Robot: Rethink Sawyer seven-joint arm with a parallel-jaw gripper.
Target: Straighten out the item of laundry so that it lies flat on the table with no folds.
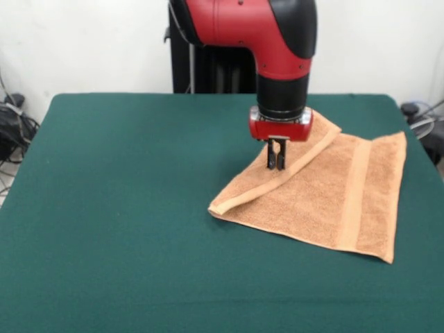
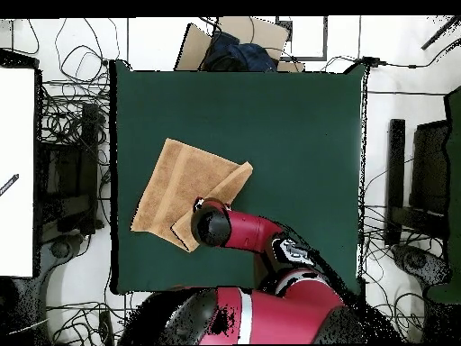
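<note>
The orange-tan towel [image 1: 326,198] lies on the dark green counter [image 1: 125,208], toward the right side in the front view (the left side from overhead). One edge is folded over into a long flap that runs diagonally across it; the rest lies flat, with a woven band showing near the right edge. The red and black arm [image 1: 277,41] comes down from above, and its pincer [image 1: 276,164] points straight down onto the folded flap, fingers slightly apart with their tips at the cloth. Whether any fabric is pinched between them cannot be told.
</note>
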